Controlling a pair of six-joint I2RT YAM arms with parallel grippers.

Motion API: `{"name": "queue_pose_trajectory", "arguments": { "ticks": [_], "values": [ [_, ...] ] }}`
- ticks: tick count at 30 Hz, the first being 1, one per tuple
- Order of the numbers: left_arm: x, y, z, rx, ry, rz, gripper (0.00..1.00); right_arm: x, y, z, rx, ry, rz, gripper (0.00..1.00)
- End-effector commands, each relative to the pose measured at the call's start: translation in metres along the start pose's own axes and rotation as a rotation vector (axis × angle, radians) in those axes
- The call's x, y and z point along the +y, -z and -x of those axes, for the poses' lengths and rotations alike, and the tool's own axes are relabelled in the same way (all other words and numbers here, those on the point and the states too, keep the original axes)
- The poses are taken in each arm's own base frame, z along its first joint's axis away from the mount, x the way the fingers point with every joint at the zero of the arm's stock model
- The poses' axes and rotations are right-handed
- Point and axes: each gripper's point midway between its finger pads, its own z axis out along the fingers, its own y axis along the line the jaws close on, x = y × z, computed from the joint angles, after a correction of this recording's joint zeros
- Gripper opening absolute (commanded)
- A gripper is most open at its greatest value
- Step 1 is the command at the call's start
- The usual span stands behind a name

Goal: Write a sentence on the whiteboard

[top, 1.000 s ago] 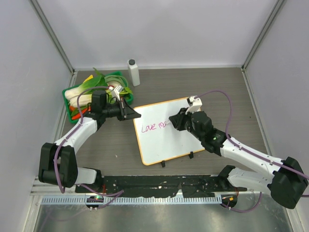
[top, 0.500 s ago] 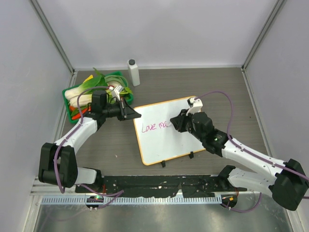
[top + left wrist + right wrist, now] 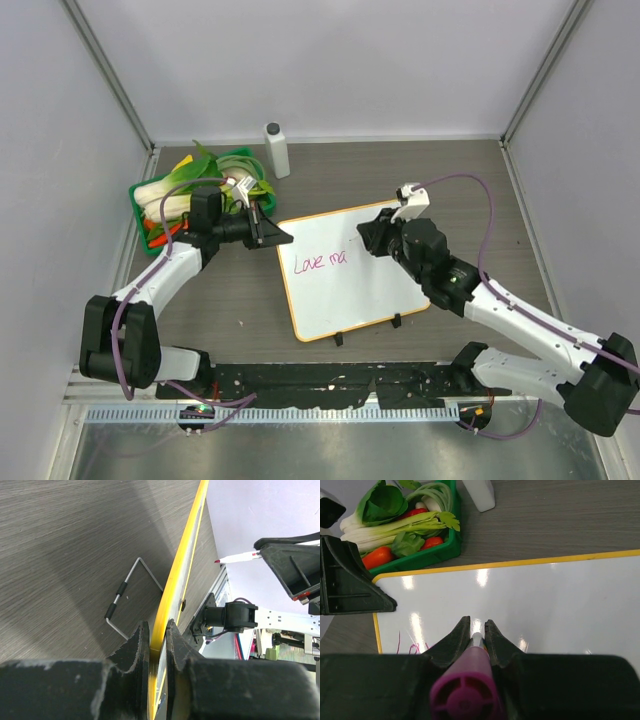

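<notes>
**Two words into the sentence, pen over the board**

Starting nearest the arm bases: the board (image 3: 350,270) lies at a slant on the table, its two black feet (image 3: 337,339) on its near edge. Up its left half runs the sentence (image 3: 320,261) in pink ink, and so far it reads "Love ma".

At the board's far left corner, the left gripper (image 3: 275,235) is pinched tight on the frame. Its wrist view shows both fingers (image 3: 135,650) pressed against the thin orange edge.

Just right of the "ma", over the board's far edge, sits the right gripper (image 3: 368,232). Its jaws are clamped narrow around a marker (image 3: 466,690), magenta cap end toward the camera. The marker's tip points down at the white surface, though I can't tell if it touches.

Beyond the board's far left corner is a green tray (image 3: 137,195) of greens and red vegetables. Further back stands a white bottle (image 3: 277,150).
</notes>
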Motion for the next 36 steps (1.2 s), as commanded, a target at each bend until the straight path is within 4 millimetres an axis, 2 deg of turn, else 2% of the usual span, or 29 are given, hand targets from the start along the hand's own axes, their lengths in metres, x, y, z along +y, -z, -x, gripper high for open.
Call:
{"name": "queue_pose_trajectory", "arguments": {
  "ticks": [1,7,15,35,36],
  "values": [
    [0.038,-0.003,-0.007,-0.005,-0.009,0.173,0.00,0.003,-0.010,0.024,-0.057,0.030,-0.031,0.01],
    [0.037,-0.003,-0.007,-0.003,-0.010,0.173,0.00,0.004,-0.022,0.015,-0.029,0.023,-0.033,0.01],
    [0.037,-0.003,-0.006,-0.002,-0.014,0.169,0.00,-0.003,-0.026,-0.001,0.011,0.035,-0.053,0.01],
    [0.036,-0.003,-0.008,-0.001,-0.016,0.167,0.00,-0.006,-0.016,-0.035,0.113,0.039,-0.010,0.01],
    [0.036,-0.003,-0.008,-0.001,-0.013,0.167,0.00,-0.010,-0.013,-0.044,0.145,0.044,-0.019,0.01]
  ]
}}
